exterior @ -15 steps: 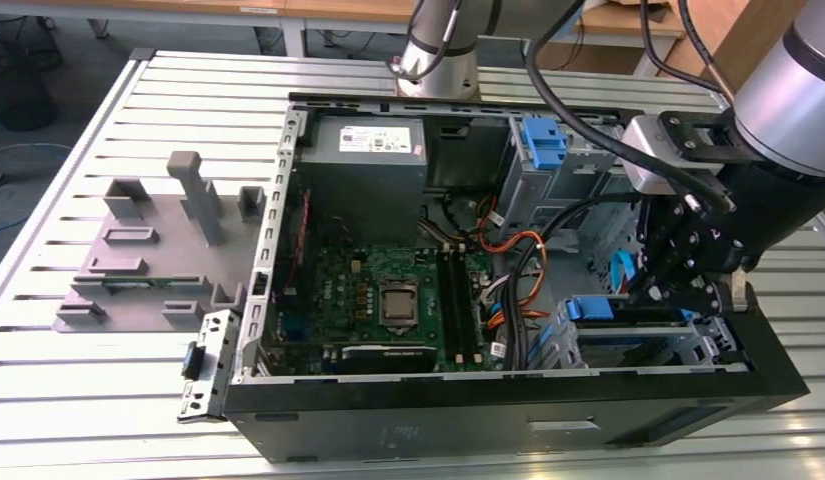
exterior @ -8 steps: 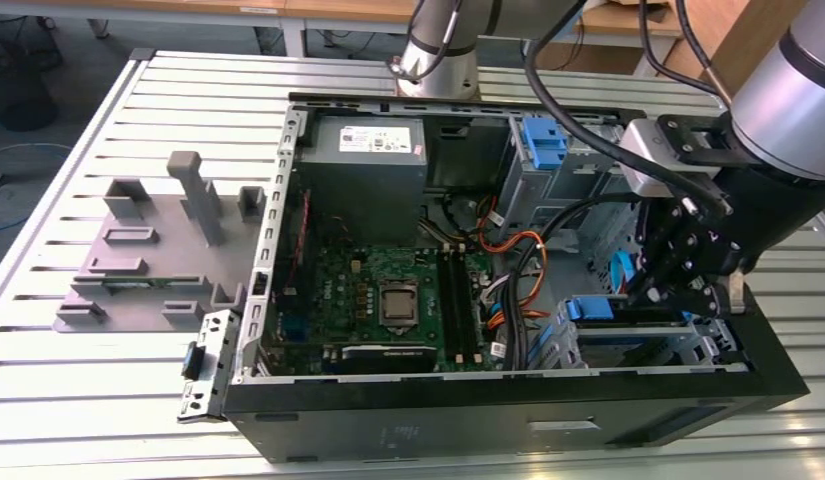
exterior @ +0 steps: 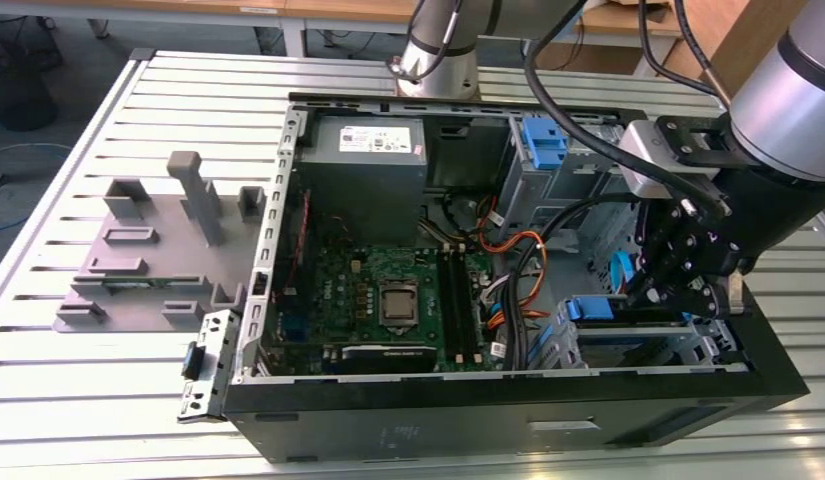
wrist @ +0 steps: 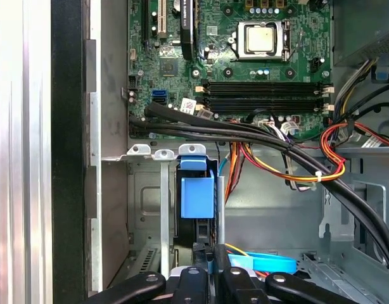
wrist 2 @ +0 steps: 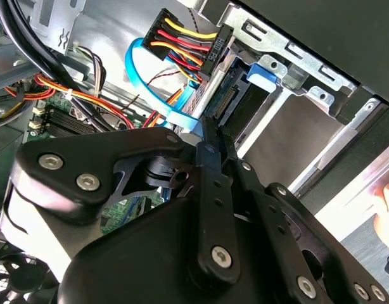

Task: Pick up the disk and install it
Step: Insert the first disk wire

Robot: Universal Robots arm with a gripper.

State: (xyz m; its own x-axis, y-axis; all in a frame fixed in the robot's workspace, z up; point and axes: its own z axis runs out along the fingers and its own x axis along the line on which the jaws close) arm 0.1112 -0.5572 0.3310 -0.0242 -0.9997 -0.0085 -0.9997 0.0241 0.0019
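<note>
Jaws are seen closed together just beside the disk, already seated in the drive cage; nearby cables could be snagged.

My arm was a thick silver-grey tube with a black joint housing, and black cables looped along it. My pincer was matt black, built of flat linkage bars pinned with silver screws set in rounded plates, its narrow bars running close together.
</note>
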